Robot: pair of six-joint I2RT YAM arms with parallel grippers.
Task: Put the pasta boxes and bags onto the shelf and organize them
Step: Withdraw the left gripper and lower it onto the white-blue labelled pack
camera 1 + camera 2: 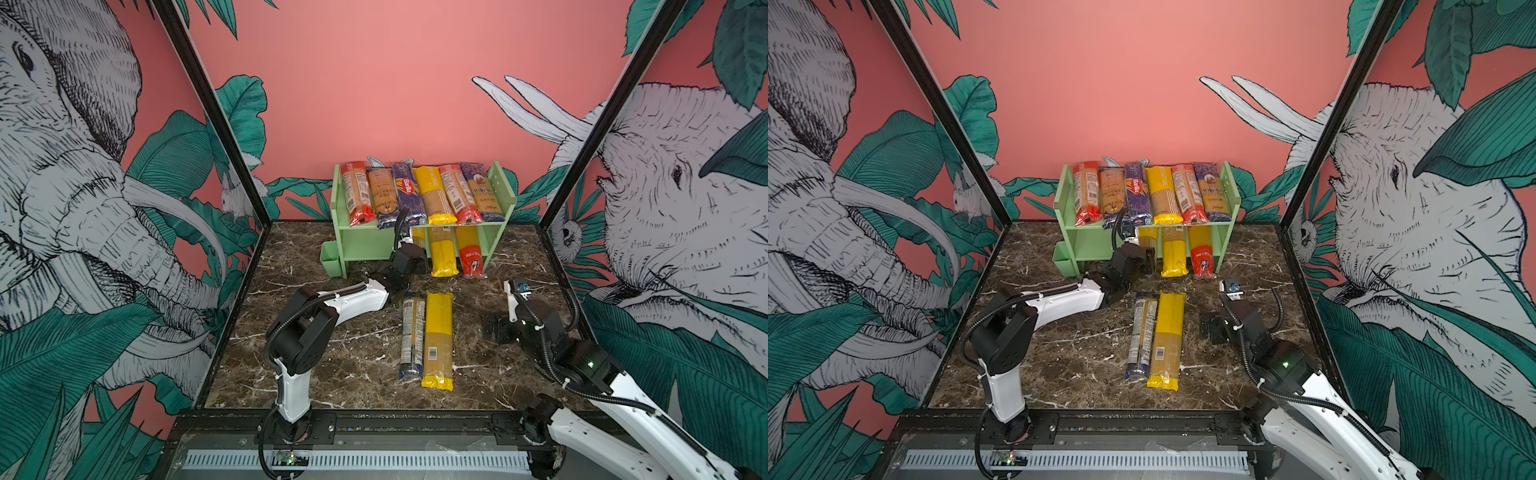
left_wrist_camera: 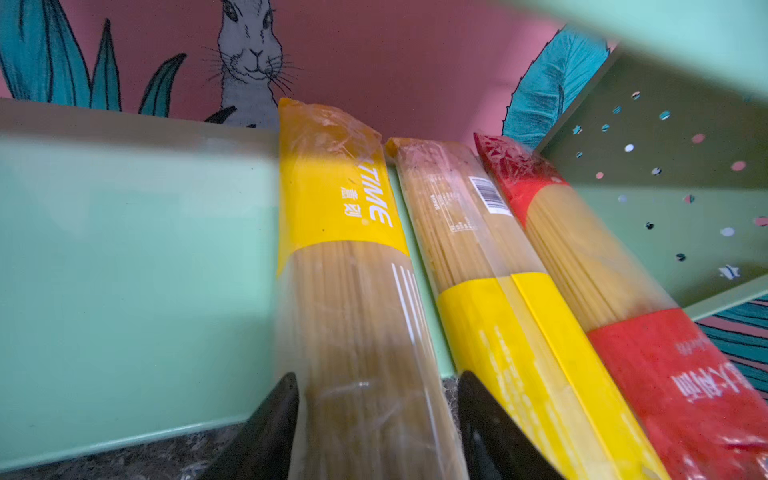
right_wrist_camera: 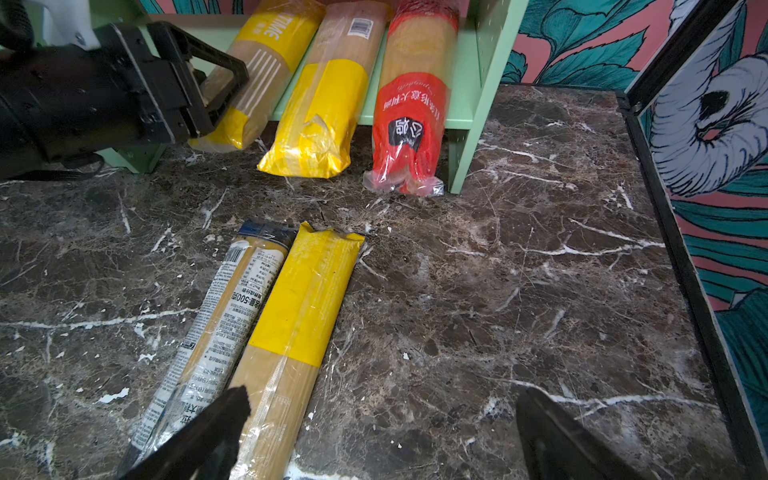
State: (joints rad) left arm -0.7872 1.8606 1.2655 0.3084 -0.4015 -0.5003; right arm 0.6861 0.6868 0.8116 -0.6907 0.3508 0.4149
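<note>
The left fingers (image 2: 270, 424) straddle the TIME pack (image 2: 345, 208), laid lengthwise on the lower tier of the shelf (image 1: 500, 187). They look released, a sliver of gap on one side, likely to leave it parallel to the yellow pack (image 1: 444, 253) and red pack (image 1: 471, 257) on its right. On the near worktop (image 1: 365, 374) a blue-ended pack (image 1: 411, 332) and loose yellow pack (image 1: 437, 336) lie side by side, unshelved. Right of them, the right fingers (image 3: 208, 432) hover spread wide, empty, probably to take one.
</note>
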